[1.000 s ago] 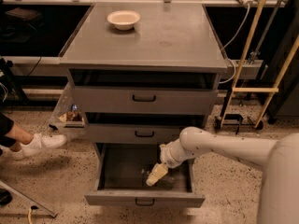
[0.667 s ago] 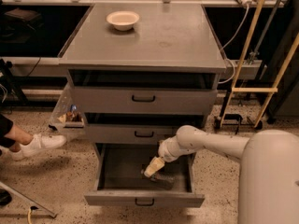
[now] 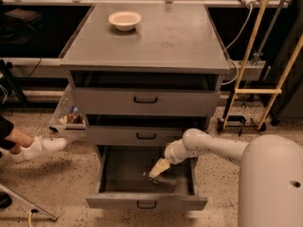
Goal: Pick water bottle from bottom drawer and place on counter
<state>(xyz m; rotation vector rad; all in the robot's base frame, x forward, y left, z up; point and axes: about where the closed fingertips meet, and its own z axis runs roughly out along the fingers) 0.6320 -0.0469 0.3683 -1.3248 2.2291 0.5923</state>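
Observation:
The bottom drawer (image 3: 142,202) is pulled open below the two upper grey drawers. My gripper (image 3: 158,169) reaches down into it from the right, its tan tip low over the drawer floor right of the middle. A small clear, greyish shape that looks like the water bottle (image 3: 165,183) lies on the drawer floor just below and in front of the gripper, partly hidden by it. I cannot tell if the gripper touches it. The counter (image 3: 161,37) is the flat grey top of the cabinet.
A cream bowl (image 3: 124,20) sits at the counter's back left. A person's leg and white shoe (image 3: 35,148) are on the floor at left. A small side tray (image 3: 70,119) hangs on the cabinet's left. A yellow frame (image 3: 265,86) stands at right.
My gripper has moved a little down inside the bottom drawer. My arm and body now fill more of the lower right.

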